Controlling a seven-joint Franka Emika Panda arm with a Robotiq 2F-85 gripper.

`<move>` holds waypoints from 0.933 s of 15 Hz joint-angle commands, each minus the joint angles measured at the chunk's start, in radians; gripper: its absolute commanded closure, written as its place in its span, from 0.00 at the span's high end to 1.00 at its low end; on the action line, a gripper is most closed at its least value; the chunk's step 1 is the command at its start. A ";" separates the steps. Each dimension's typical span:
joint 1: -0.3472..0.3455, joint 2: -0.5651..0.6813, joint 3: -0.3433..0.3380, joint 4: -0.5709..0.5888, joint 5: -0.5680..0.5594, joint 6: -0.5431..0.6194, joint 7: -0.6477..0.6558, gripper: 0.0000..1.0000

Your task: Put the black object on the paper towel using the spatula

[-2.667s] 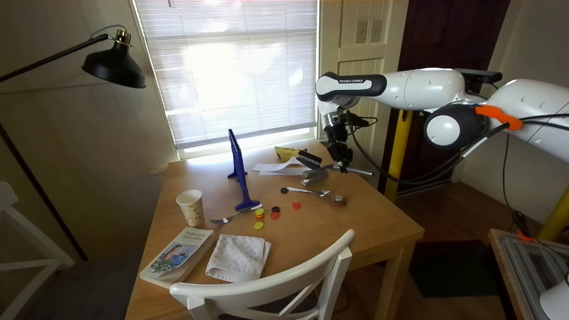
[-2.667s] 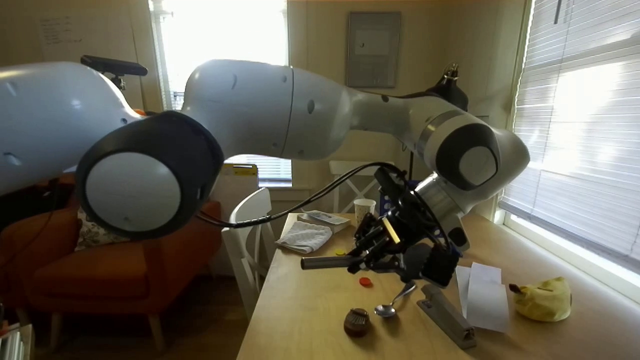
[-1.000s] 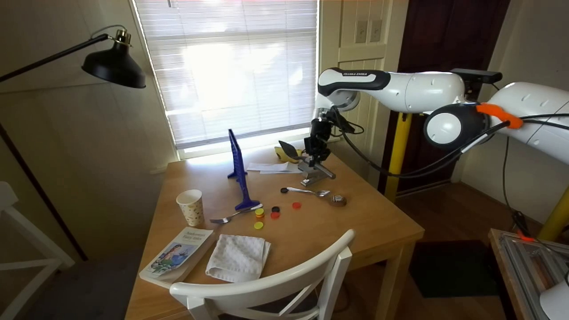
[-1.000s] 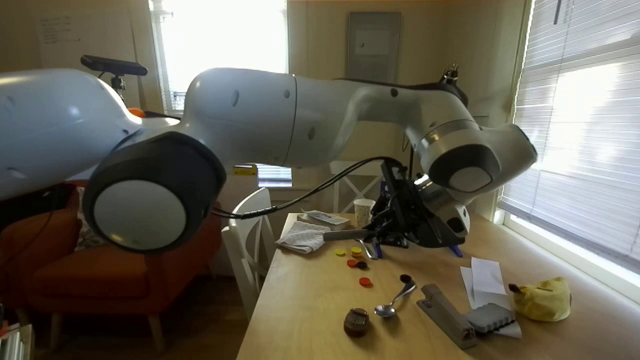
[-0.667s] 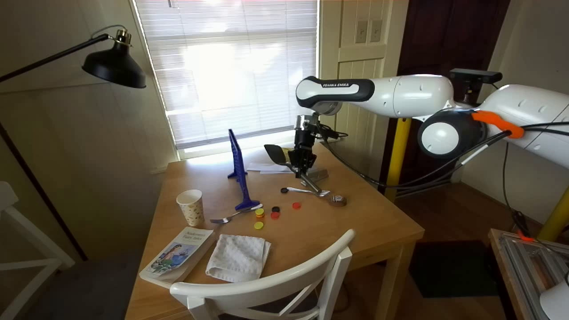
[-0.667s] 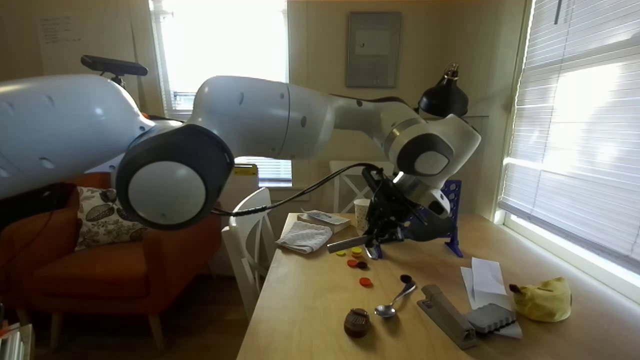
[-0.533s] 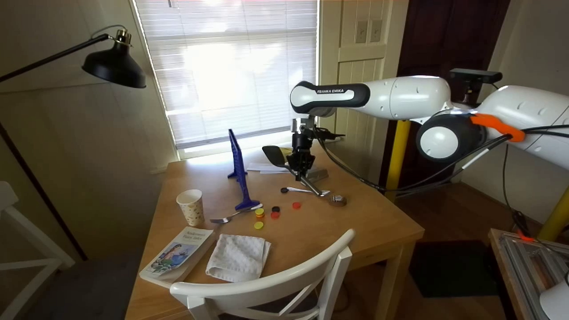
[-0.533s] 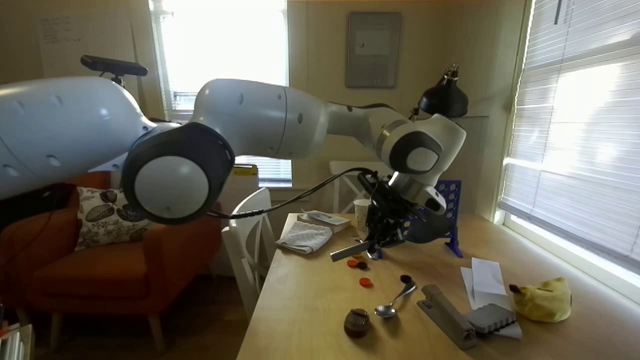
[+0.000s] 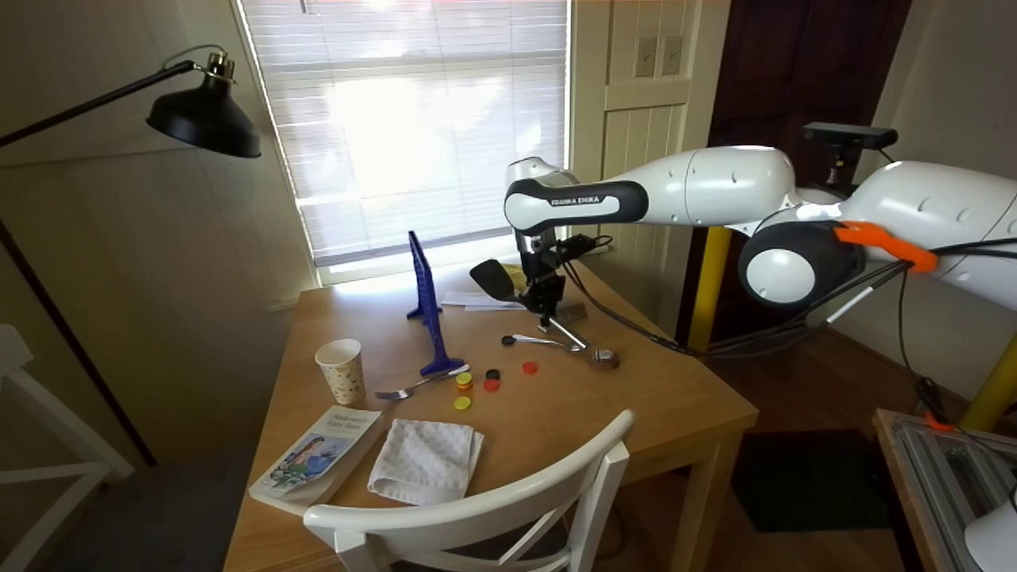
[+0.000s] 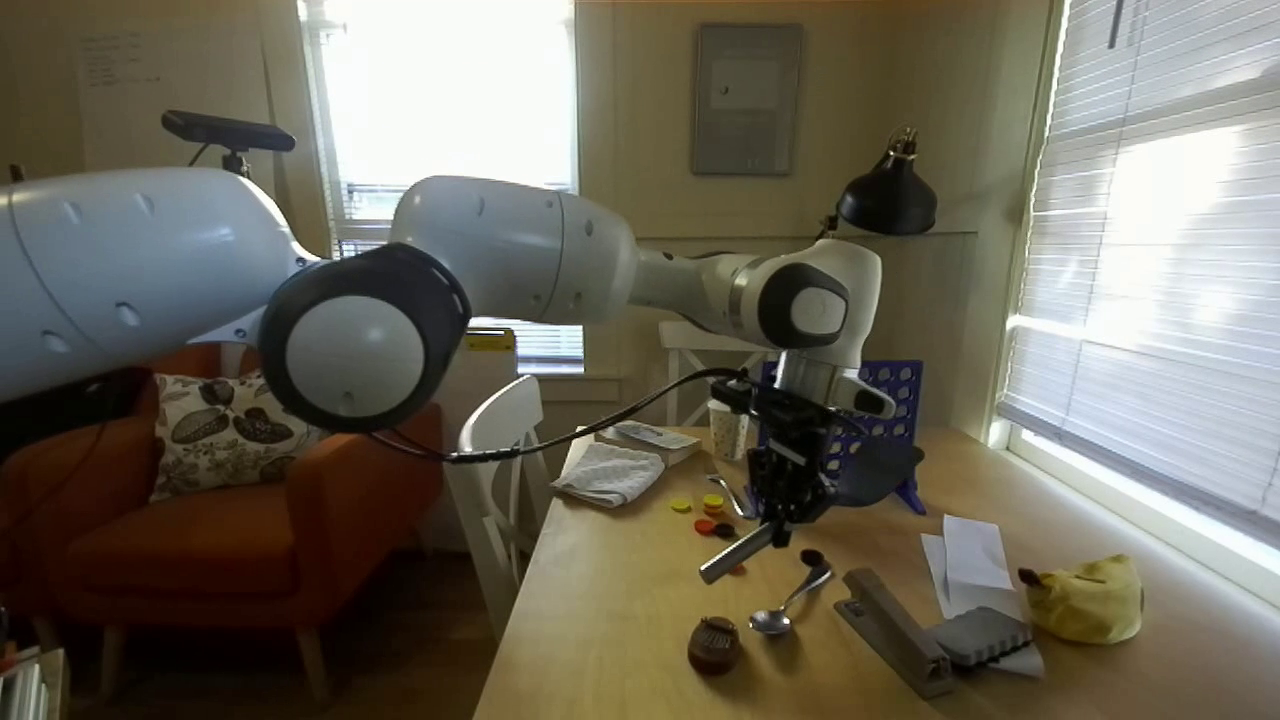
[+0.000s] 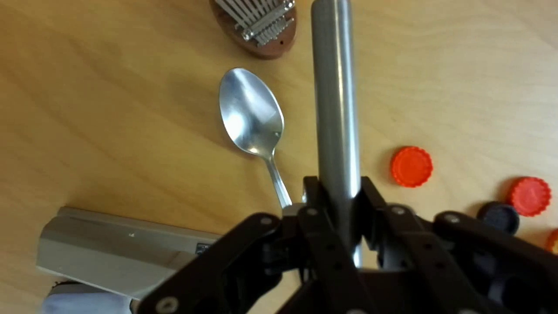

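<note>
From where I stand, the carrying part of this job looks finished. The black object (image 10: 980,636), a scalloped oblong that reads grey on top and dark beneath, lies in the lower right of an exterior view, on white sheets (image 10: 968,565) that I take for the paper towel. It sits just beside the stapler (image 10: 893,630); whether the 2 touch I can't tell.

The gripper (image 11: 336,189) is clamped narrow round the handle (image 11: 335,96) of the spatula (image 10: 878,474), near the middle of both exterior views. Its blade (image 9: 493,280) is well apart from the object and, as far as I can see, carries nothing; the handle's end seems to tilt downward.

So I'd judge the step in hand to be parting with the tool. The next move calls for bringing it down flat to the table (image 10: 600,640) before the grip loosens. The wrist view shows why care is wanted: the spoon (image 11: 250,111) left of centre, the thumb piano (image 11: 266,26) at the top, 2 red discs (image 11: 411,166) at the right. A hasty drop could scatter them.

A folded white cloth (image 10: 610,475) lies just below centre; were that the towel meant, the placing would be undone, but I doubt it.
</note>
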 commanded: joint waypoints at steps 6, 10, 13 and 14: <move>0.047 0.028 0.006 0.017 -0.060 -0.138 -0.177 0.06; 0.054 0.037 0.003 0.020 -0.075 -0.225 -0.263 0.06; 0.058 0.042 0.000 0.023 -0.097 -0.261 -0.322 0.06; 0.061 0.049 -0.003 0.027 -0.105 -0.259 -0.332 0.06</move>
